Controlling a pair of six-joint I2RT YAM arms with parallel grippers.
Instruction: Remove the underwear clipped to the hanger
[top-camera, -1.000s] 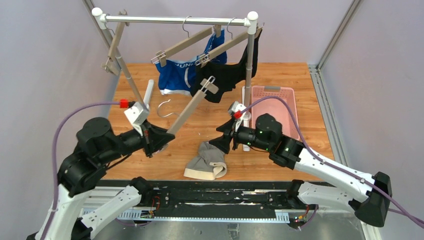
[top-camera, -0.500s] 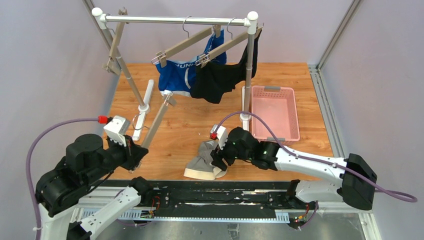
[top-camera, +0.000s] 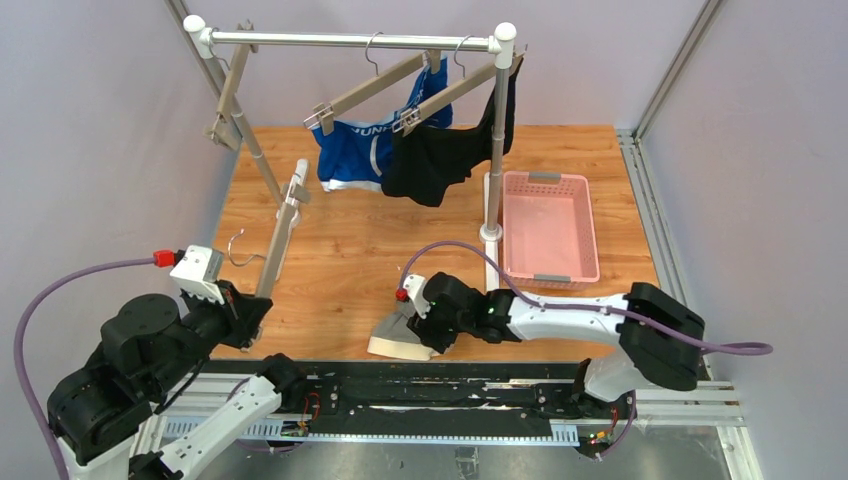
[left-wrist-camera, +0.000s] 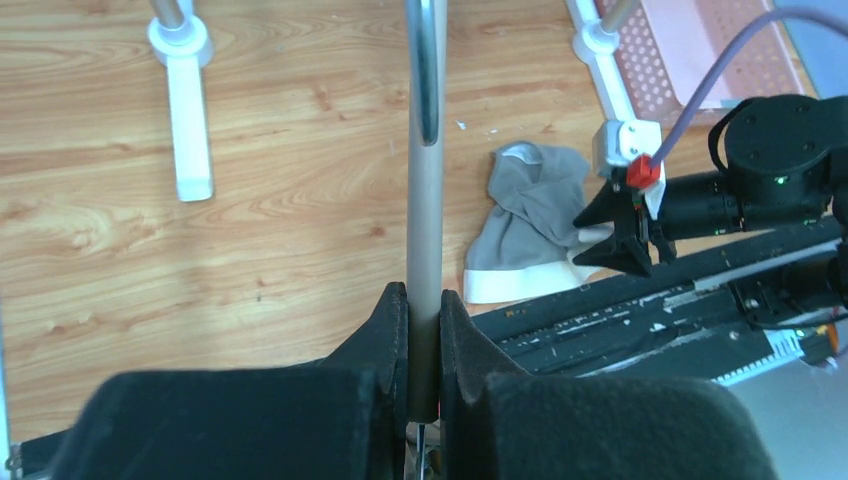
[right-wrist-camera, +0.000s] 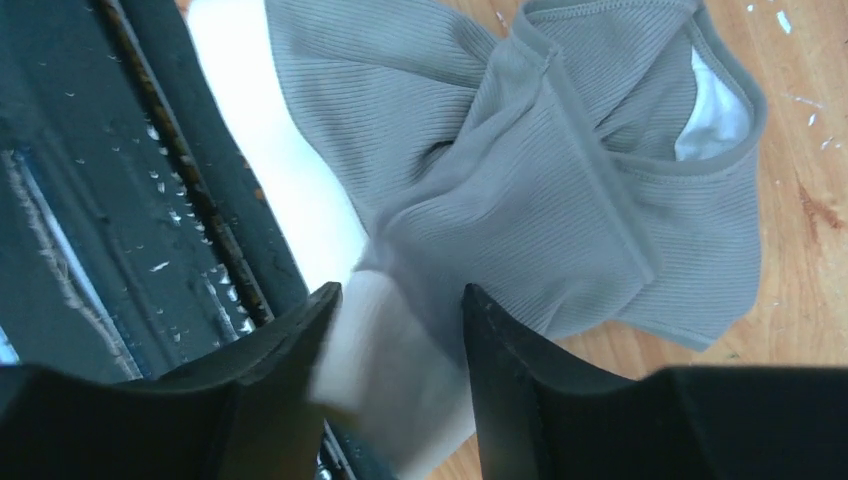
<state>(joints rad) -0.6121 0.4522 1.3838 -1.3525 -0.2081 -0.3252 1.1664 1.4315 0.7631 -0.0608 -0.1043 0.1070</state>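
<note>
The grey underwear (top-camera: 398, 342) lies crumpled at the table's near edge, its white waistband (right-wrist-camera: 300, 220) against the black rail. My right gripper (right-wrist-camera: 400, 300) is open and low over it, jaws straddling a fold of waistband and grey cloth (right-wrist-camera: 520, 180). My left gripper (left-wrist-camera: 424, 300) is shut on the end of a bare tan hanger (left-wrist-camera: 425, 200), which slants away from it over the left of the table (top-camera: 278, 235). The blue underwear (top-camera: 350, 155) and the black underwear (top-camera: 435, 160) hang clipped to two hangers on the rail.
A steel clothes rack (top-camera: 350, 40) spans the back, with white feet (top-camera: 297, 180) on the wooden table (top-camera: 340, 260). A pink basket (top-camera: 550, 235) stands at the right. A black rail (top-camera: 430, 385) runs along the near edge.
My left arm has drawn the bare hanger left and back toward the near edge. My right gripper has come down and forward onto the grey underwear.
</note>
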